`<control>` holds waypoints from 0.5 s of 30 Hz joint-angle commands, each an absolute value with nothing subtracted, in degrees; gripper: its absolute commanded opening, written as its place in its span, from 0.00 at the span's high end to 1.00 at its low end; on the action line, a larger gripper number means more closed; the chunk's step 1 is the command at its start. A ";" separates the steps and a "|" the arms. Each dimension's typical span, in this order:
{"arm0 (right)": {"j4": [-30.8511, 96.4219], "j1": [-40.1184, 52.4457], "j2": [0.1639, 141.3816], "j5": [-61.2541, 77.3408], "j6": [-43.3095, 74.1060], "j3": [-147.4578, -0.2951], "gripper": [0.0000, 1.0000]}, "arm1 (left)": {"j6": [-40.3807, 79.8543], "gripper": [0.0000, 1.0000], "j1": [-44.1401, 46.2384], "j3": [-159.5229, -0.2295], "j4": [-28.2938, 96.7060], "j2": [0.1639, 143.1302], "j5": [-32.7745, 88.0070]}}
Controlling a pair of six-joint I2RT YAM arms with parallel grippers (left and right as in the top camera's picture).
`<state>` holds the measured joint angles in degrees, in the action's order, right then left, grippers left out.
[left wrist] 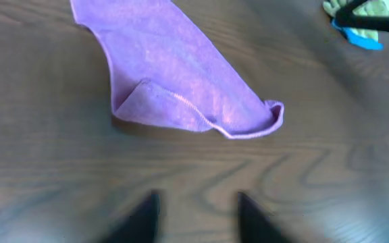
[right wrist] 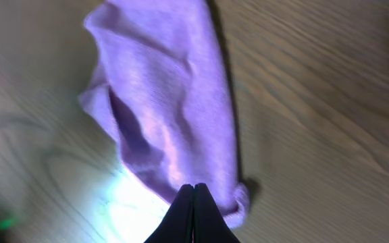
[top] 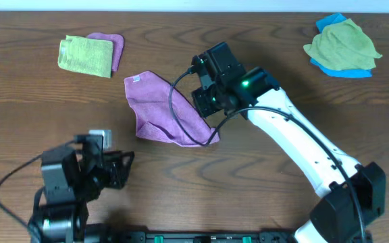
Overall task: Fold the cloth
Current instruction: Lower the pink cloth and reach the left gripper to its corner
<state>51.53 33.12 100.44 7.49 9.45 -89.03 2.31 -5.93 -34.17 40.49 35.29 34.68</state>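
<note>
The cloth is a lilac towel lying crumpled at the table's middle, its white label at the far left corner. My right gripper hangs over its right side. In the right wrist view the right gripper is shut, its tips together well above the near edge of the cloth, which curls up below them. My left gripper sits near the front left, clear of the cloth. In the left wrist view the left gripper is open over bare wood, with the cloth lying ahead of it.
A folded lime-green cloth rests on another purple cloth at the back left. A second green cloth lies heaped on a blue cloth at the back right. The right arm's white link crosses the table's right half.
</note>
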 commanded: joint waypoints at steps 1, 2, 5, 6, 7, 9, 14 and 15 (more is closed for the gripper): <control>52.25 29.87 99.68 5.87 7.55 -89.10 0.98 | 3.70 0.83 -5.41 -33.93 37.10 41.85 39.46; 52.58 28.95 99.66 5.80 7.29 -89.10 0.98 | 4.16 0.86 -5.10 -33.93 36.05 43.86 40.23; 53.80 25.89 99.63 5.82 6.57 -89.10 0.98 | 5.06 0.94 -3.29 -33.93 33.23 50.28 41.04; 54.08 25.02 99.63 5.82 6.46 -89.10 0.98 | 5.19 0.94 -2.42 -33.93 32.45 52.16 41.08; 54.26 24.03 99.63 6.00 6.00 -89.10 0.98 | 5.32 0.94 -1.26 -33.93 31.38 54.22 41.19; 54.61 22.44 99.53 6.09 5.72 -89.10 0.98 | 6.72 0.94 1.78 -33.93 28.71 58.02 41.15; 54.52 21.39 99.11 6.76 3.68 -89.10 0.98 | 10.24 0.94 10.57 -33.95 18.46 65.25 38.46; 54.48 21.39 99.11 7.09 3.40 -89.10 0.98 | 11.33 0.94 11.99 -33.95 16.60 66.37 36.84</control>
<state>54.54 21.47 100.44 6.48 5.54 -89.03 8.14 9.06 -34.04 18.83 64.36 39.42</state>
